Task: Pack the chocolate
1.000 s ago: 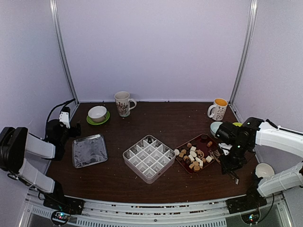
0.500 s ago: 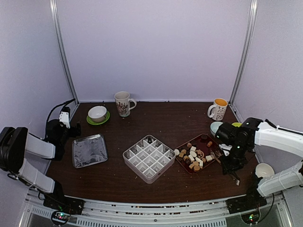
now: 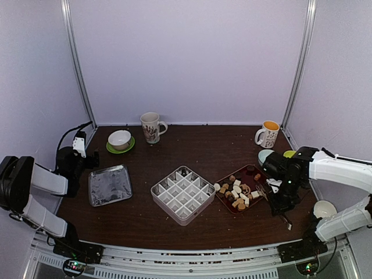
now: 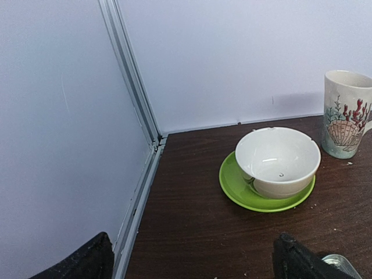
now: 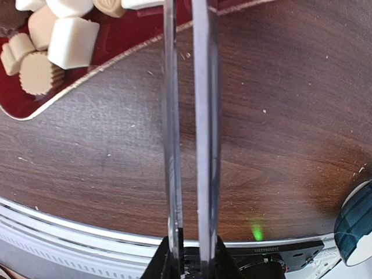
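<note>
Our right hand point(image 5: 192, 264) is clamped on the metal tongs point(image 5: 204, 145). Their two blades run almost together away from it, low over the dark wooden counter point(image 5: 279, 128), toward the near edge of the red tray point(image 5: 119, 39). The tong tips run out of the wrist view, so we cannot tell what they touch.

The chocolate point(image 3: 237, 193) lies heaped on that tray, right of centre: white cubes, tan ridged cylinders and dark brown pieces. One dark piece point(image 3: 185, 172) sits in the far corner compartment of the white grid box point(image 3: 174, 210), which stands just left of the tray.

Our left hand point(image 4: 192, 260) hangs at the far left of the counter with its fingers spread wide apart. It faces a white bowl point(image 4: 278, 160) on a green saucer point(image 4: 232, 187), with a shell-printed mug point(image 4: 347, 113) beside them. A shiny metal tray point(image 3: 110, 185) lies between that arm and the grid box. A mug with an orange inside point(image 3: 268, 133) stands at the far right.
</note>
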{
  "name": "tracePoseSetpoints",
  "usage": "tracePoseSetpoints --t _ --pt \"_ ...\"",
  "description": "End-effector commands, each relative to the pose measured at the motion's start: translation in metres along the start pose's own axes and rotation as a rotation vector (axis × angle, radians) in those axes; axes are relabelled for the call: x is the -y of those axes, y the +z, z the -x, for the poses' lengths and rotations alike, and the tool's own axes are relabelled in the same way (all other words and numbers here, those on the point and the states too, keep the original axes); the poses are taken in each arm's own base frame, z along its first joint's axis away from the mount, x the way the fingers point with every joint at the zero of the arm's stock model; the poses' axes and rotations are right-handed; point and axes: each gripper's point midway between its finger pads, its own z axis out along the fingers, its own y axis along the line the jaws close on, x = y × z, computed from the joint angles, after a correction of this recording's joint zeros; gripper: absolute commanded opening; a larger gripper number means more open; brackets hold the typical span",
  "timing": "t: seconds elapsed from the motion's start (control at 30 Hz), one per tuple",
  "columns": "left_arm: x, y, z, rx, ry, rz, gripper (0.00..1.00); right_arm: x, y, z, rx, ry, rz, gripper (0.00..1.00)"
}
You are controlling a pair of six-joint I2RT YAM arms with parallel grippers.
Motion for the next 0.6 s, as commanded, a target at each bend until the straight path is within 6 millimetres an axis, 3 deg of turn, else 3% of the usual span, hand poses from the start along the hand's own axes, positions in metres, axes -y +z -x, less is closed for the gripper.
tracePoseSetpoints --t 0.0,0.27,0.57 --pt "-0.006 0.000 0.012 0.054 -0.010 0.018 0.98 -0.013 -0.027 0.022 0.109 0.000 0.073 0.18" --pt "-0.006 0.000 0.012 0.055 -0.011 0.018 0.98 -0.045 -0.071 0.053 0.273 -0.055 0.237 0.14" --pt "-0.006 0.000 0.012 0.055 -0.010 0.019 0.98 -0.113 -0.109 0.070 0.376 -0.158 0.526 0.14"
